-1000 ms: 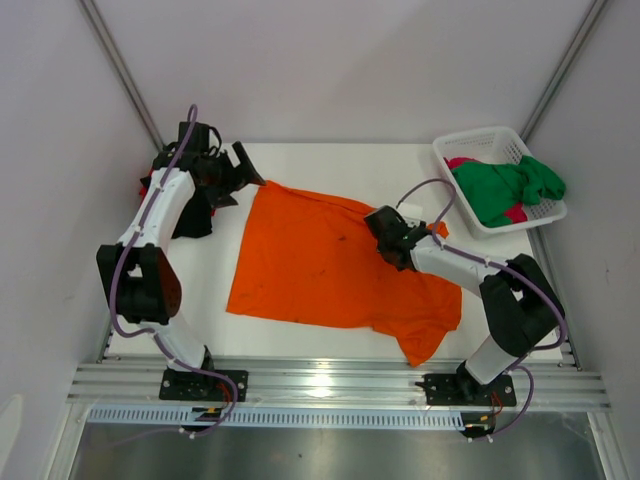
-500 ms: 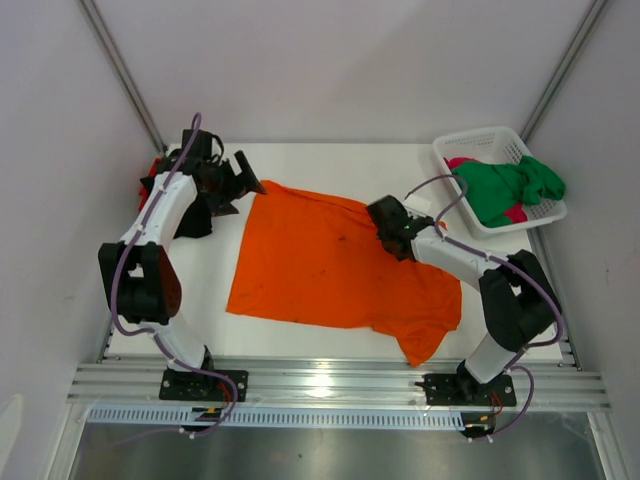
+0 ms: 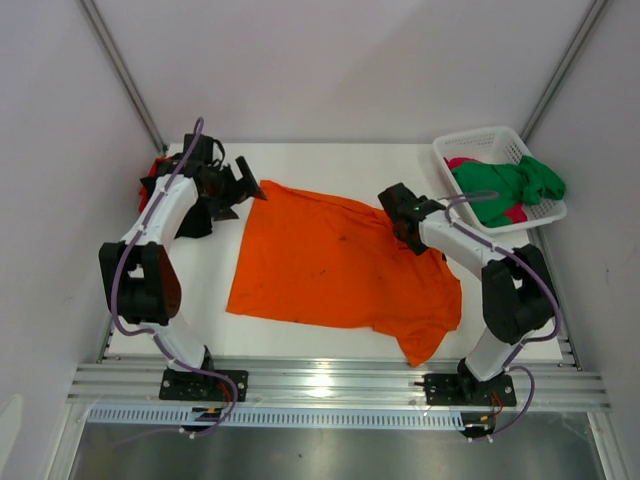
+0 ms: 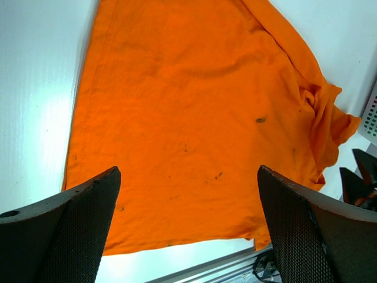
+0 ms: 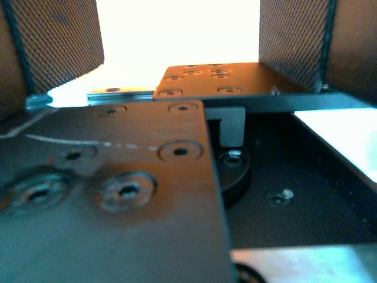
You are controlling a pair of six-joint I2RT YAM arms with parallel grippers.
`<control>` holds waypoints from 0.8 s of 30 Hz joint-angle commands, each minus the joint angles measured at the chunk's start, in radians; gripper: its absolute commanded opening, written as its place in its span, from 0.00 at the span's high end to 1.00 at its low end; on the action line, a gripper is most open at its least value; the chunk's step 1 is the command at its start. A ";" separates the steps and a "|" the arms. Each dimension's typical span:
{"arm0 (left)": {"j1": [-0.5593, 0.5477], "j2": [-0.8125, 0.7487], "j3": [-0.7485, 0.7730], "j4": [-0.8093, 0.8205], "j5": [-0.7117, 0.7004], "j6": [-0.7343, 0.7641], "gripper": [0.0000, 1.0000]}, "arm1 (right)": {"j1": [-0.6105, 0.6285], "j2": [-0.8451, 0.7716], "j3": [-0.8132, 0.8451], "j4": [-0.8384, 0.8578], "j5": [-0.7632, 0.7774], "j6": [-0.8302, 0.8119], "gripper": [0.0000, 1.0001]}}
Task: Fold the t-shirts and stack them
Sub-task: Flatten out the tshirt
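An orange t-shirt (image 3: 330, 265) lies spread flat across the middle of the table, its right sleeve rumpled; the left wrist view shows it too (image 4: 188, 106). My left gripper (image 3: 248, 188) hovers open at the shirt's far left corner, with only cloth below its fingers (image 4: 65, 230). My right gripper (image 3: 393, 203) is over the shirt's far right shoulder. It is open, and its pads (image 5: 59, 41) stand wide apart with nothing between them. Green (image 3: 505, 185) and pink (image 3: 462, 163) t-shirts sit in the basket. Black (image 3: 197, 218) and red (image 3: 157, 168) t-shirts lie behind the left arm.
A white lattice basket (image 3: 480, 138) stands at the far right corner. An aluminium rail (image 3: 330, 382) runs along the near table edge, with both arm bases on it. Grey walls enclose the table on three sides.
The right gripper has opened wider and moved back and slightly right, still over the shirt's far right shoulder. The left gripper shifted only slightly.
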 commanded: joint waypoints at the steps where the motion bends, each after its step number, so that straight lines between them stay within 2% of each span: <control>1: 0.006 -0.046 -0.011 0.014 0.006 0.022 0.00 | -0.035 -0.094 -0.026 -0.046 -0.028 0.189 0.35; 9: 0.006 -0.032 -0.014 0.023 0.015 0.017 0.00 | -0.104 -0.183 -0.087 -0.038 -0.099 0.215 0.36; 15: 0.006 -0.021 0.001 0.028 0.021 0.008 0.01 | -0.103 -0.212 -0.127 -0.043 -0.203 0.249 0.37; 24: 0.006 -0.010 0.027 0.025 0.020 0.003 0.00 | -0.081 -0.232 -0.178 -0.003 -0.239 0.281 0.38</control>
